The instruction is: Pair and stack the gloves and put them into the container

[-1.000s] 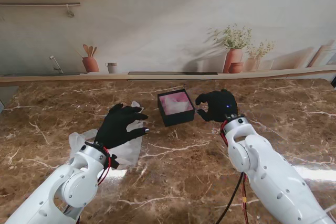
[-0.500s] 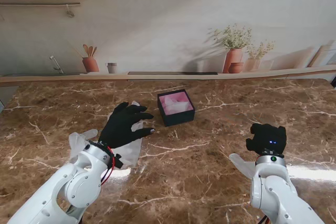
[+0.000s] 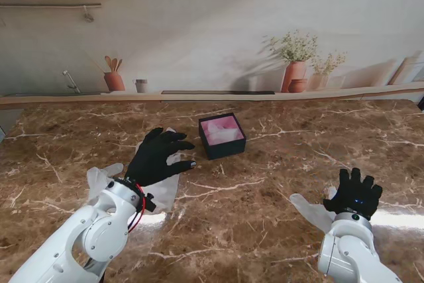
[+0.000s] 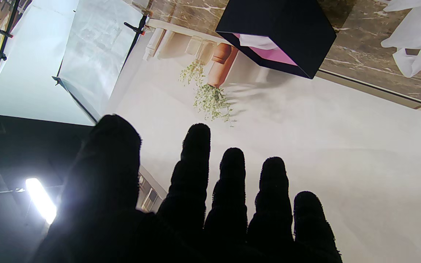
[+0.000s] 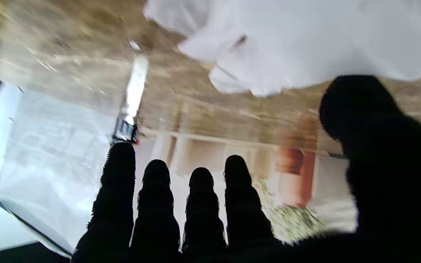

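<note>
Marble table (image 3: 238,223): black container (image 3: 222,136), two translucent, probably plastic, gloves (image 3: 162,190) (image 3: 311,211).

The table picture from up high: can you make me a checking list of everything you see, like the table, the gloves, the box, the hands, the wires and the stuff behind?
Surface: brown marble table, bright glare patches.
Job's things: clear gloves spread under the left hand; another clear glove beside the right hand; black box, pink inside, something pale in it.
Clutter: nothing seen.
Hands: left hand open, fingers spread above the gloves; right hand open, holding nothing.
Cables: red wires at the left wrist.
Surroundings: printed kitchen backdrop with potted plants and shelves.
</note>
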